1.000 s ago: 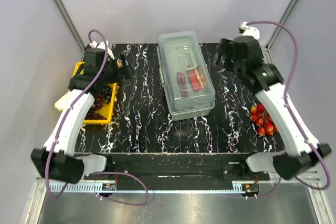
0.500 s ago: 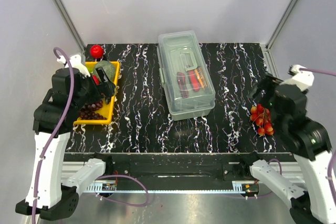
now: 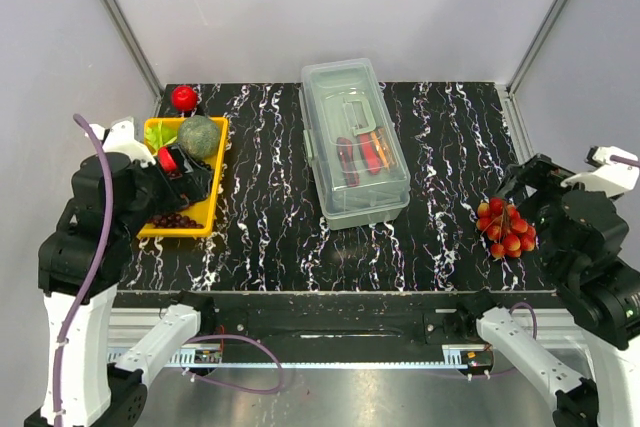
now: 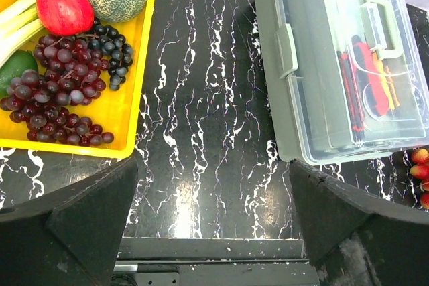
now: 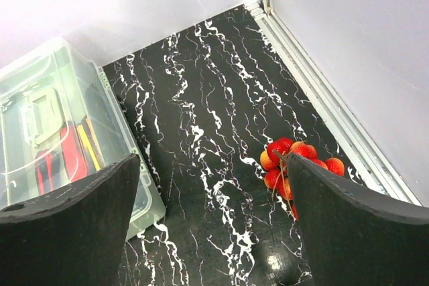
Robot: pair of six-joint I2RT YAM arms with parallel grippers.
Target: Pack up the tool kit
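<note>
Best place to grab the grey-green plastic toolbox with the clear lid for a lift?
Likely the lid's pale handle, from straight above, jaws across its bar: it lies flat along the centre of the large pale grey-green plastic toolbox, whose body looks too wide for the jaws.

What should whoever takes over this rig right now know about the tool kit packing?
Left gripper: open, empty, by the yellow tray.
Right gripper: open, empty, near the red fruit cluster.
Toolbox: mid-table, clear lid down, red and orange tools inside.
Done: no loose tools visible on the table.
Left: check the latch; cannot tell if it is fastened.
</note>
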